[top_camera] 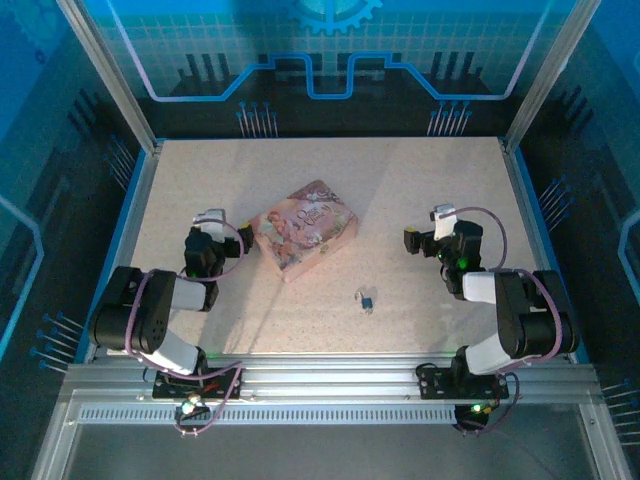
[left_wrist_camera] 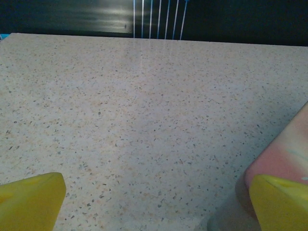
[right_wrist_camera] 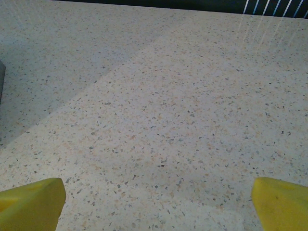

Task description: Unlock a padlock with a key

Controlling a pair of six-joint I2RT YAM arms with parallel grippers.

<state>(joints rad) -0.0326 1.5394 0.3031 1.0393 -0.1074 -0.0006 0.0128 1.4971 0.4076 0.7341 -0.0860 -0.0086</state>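
One padlock (top_camera: 368, 301), one key (top_camera: 359, 293) just beside it; one pink box (top_camera: 305, 228) at its eleven o'clock; your left gripper (left_wrist_camera: 154, 207) and right gripper (right_wrist_camera: 154, 202), jaws apart.

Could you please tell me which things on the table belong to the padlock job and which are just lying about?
For the job: padlock; the tiny dark bit beside it, likely the key, though too small to be sure.
Just lying about: pink box.
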